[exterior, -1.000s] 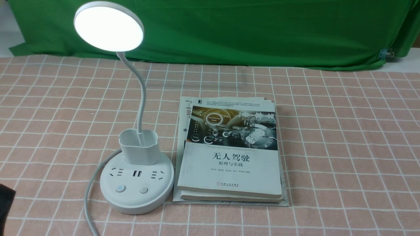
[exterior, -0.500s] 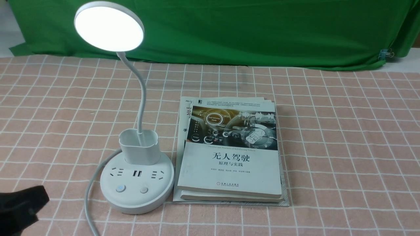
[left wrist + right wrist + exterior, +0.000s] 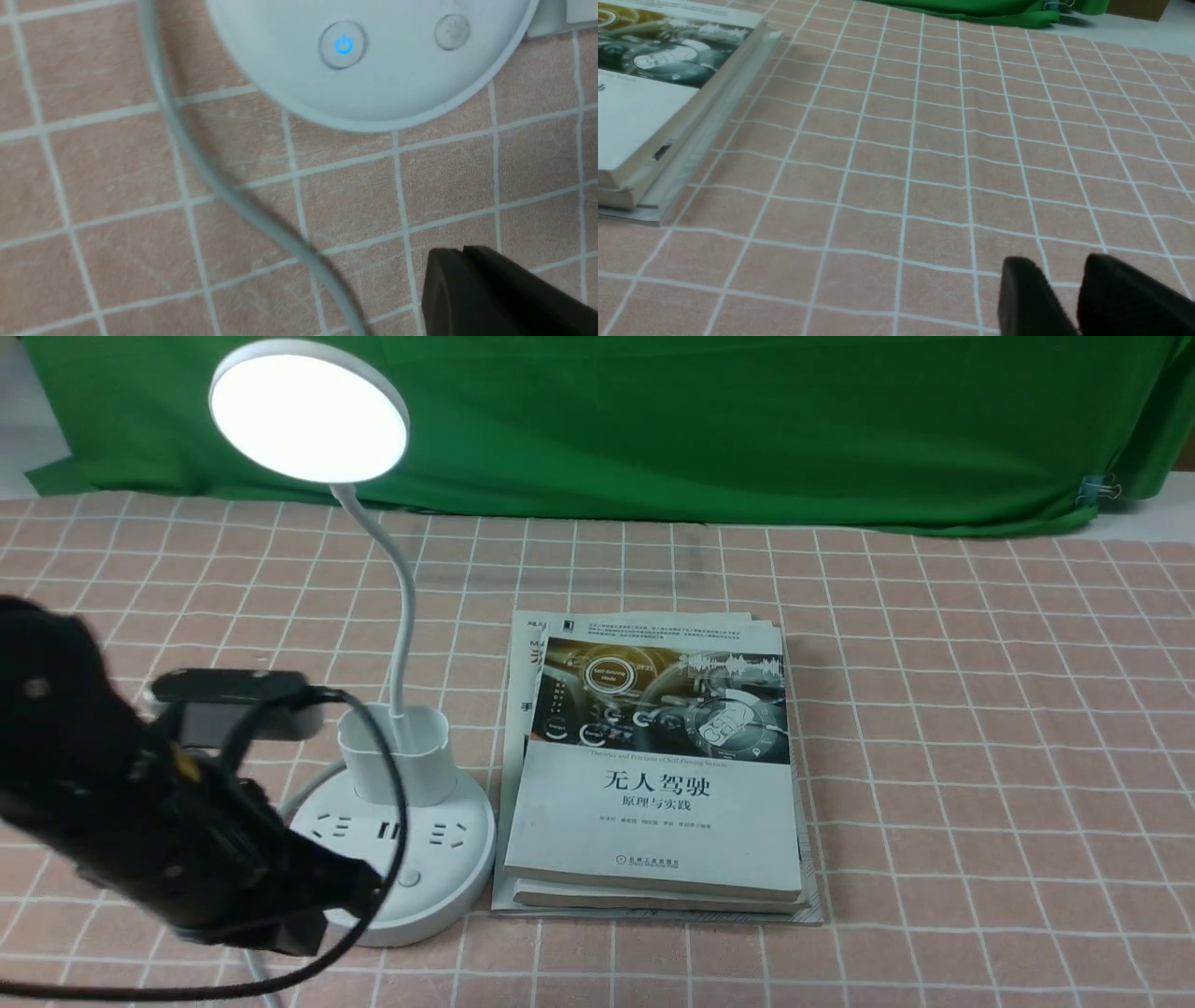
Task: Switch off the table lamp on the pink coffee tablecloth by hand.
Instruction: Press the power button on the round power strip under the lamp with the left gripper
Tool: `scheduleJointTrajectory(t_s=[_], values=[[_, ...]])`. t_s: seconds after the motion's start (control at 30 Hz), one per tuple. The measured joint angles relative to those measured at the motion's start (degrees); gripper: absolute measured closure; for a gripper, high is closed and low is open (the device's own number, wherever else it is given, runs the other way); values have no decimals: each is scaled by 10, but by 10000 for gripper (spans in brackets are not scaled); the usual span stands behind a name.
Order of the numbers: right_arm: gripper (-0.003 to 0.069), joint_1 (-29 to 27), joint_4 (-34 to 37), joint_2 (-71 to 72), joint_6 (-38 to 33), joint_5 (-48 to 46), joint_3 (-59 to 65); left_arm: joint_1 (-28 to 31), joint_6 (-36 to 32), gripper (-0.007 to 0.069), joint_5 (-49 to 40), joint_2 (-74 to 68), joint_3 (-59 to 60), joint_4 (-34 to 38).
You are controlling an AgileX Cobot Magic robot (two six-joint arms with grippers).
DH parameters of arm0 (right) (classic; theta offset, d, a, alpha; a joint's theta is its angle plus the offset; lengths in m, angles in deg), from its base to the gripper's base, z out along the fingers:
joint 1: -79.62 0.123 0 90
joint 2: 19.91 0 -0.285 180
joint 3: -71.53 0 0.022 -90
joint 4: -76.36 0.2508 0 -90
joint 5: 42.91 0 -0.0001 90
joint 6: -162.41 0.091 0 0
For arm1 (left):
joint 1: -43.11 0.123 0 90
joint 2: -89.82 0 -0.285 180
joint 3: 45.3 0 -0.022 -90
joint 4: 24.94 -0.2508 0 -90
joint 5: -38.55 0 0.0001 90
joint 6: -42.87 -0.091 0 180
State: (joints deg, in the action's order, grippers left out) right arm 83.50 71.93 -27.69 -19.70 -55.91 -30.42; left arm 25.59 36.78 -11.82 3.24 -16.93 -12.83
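Near the front-left corner of the pink coffee tablecloth (image 3: pixel 934 709), we hold the left hand (image 3: pixel 462 254) just beside the table lamp (image 3: pixel 392 840), its fingers pressed together. We align this tip over the blue-lit power button (image 3: pixel 343 45), then press straight down, clear of the cord (image 3: pixel 196 158). Right of the lamp lie stacked books (image 3: pixel 653 775). At the front-right, the right hand (image 3: pixel 1064 275) rests with a narrow gap between its fingers.

One table lamp (image 3: pixel 389 821) stands on one pink coffee tablecloth (image 3: pixel 980 728). The lamp's base carries two round buttons, one lit blue (image 3: pixel 343 45) and one unlit (image 3: pixel 452 31). One stack of books (image 3: pixel 653 775) lies beside it, and one green backdrop cloth (image 3: pixel 700 420) hangs behind.
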Motion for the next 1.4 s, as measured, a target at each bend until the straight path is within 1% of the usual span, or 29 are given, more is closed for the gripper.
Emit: scheduleJointTrajectory(t_s=[0.03,0.07,0.1,0.37,0.43,0.7,1.17,1.27,1.4], values=[[419,0,0,0,0,0,0,-6,5,628,0,-9,-6,-4],[419,0,0,0,0,0,0,-28,16,628,0,-47,-36,-23],[419,0,0,0,0,0,0,-35,20,629,0,-66,-52,-30],[419,0,0,0,0,0,0,-43,23,629,0,-181,-166,-40],[419,0,0,0,0,0,0,-44,23,629,-12,-211,-190,-40],[419,0,0,0,0,0,0,-44,25,629,-34,-247,-201,-45],[419,0,0,0,0,0,0,-45,37,629,-56,-218,-203,-51],[419,0,0,0,0,0,0,-48,39,629,-54,-218,-198,-55],[419,0,0,0,0,0,0,-49,40,628,-29,-220,-176,-57]])
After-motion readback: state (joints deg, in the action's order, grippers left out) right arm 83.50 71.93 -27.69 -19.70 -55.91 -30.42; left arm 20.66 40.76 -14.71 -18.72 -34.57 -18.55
